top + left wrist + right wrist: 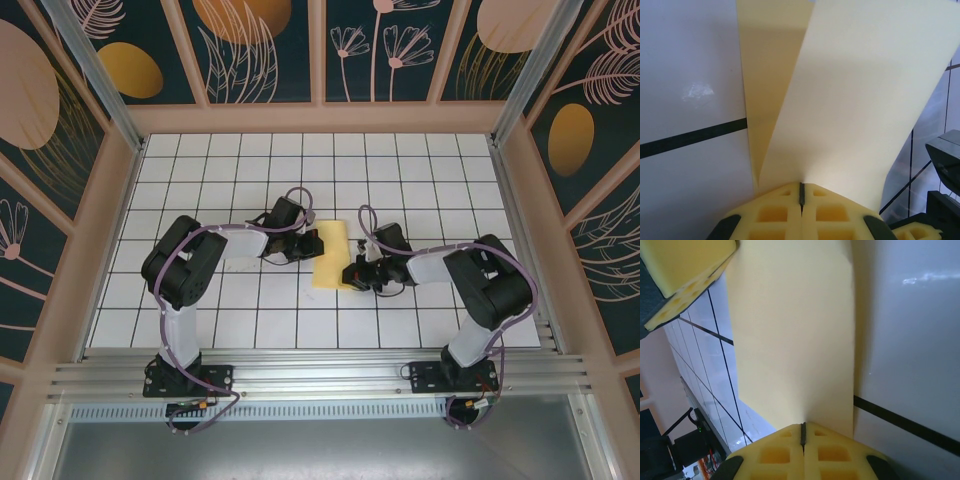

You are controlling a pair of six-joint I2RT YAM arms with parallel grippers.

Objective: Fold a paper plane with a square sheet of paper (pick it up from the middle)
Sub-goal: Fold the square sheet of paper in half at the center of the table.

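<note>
Near centre of white gridded tabletop (200,190): square sheet of paper (330,258), yellow, doubled over into a narrow strip, upper layer lifted clear of the lower. Left hand (305,243) clamped on the strip's far-left edge, yellow pads (780,200) pressed together over the paper. Right hand (352,275) pinched likewise on the near-right edge, opposite the left.

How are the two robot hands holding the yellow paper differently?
The left gripper pinches the yellow paper at its far left; the right gripper pinches its near right. By the left gripper, two layers spread apart; by the right gripper, it looks flat. Both are shut on it.
</note>
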